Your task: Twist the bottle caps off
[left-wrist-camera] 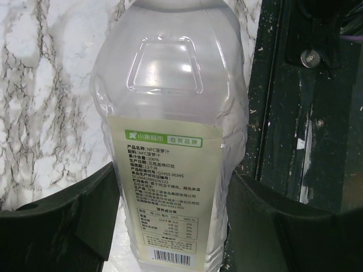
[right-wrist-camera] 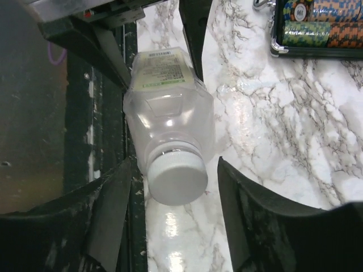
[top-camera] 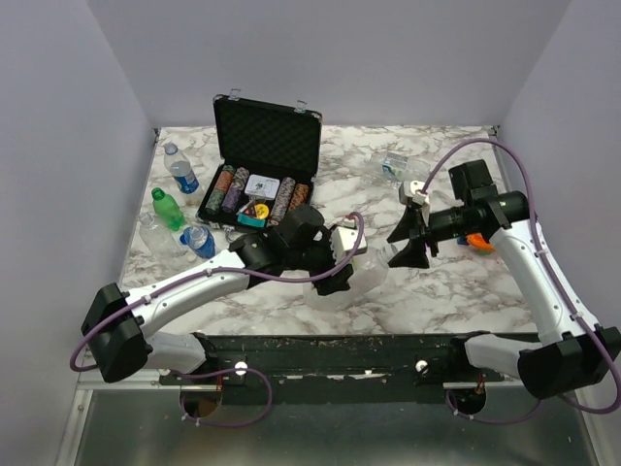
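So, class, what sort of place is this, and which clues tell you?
Probably a robot test booth: two arms bolted to a marble-patterned table, blank walls closing it in, and props, a poker chip case beside bottles.

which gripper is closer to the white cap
Right. The right gripper is open around the cap; the left gripper clamps the bottle at its label, further down the body.

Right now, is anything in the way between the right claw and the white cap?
No, nothing visible. The right gripper is open, with one finger on each side of the white cap of the bottle clamped by the left gripper.
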Controlling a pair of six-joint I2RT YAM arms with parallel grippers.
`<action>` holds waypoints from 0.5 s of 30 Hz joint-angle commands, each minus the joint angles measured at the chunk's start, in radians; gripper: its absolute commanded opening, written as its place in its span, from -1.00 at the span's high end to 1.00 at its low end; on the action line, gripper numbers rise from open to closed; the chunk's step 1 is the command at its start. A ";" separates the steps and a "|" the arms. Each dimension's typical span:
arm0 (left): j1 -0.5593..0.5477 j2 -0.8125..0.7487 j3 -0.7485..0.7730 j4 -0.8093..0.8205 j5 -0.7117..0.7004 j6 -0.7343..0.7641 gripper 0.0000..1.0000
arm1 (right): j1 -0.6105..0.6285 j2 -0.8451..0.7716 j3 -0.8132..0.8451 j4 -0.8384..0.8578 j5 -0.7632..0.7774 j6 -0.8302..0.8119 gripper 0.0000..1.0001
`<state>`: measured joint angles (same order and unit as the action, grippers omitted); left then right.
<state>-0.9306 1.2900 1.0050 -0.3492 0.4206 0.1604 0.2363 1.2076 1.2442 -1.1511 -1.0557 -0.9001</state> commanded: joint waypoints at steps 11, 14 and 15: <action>-0.017 -0.057 0.004 0.016 -0.202 0.050 1.00 | -0.006 0.034 0.219 0.095 0.123 0.475 -1.00; -0.039 -0.081 -0.022 0.058 -0.285 0.050 1.00 | -0.008 -0.028 0.134 0.270 0.328 0.747 -1.00; -0.045 -0.086 -0.026 0.070 -0.308 0.051 1.00 | -0.008 -0.037 0.104 0.299 0.376 0.836 -1.00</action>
<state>-0.9482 1.2579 1.0035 -0.3408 0.2497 0.1974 0.2337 1.2316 1.4307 -1.0477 -0.9321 -0.4557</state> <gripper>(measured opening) 0.731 0.997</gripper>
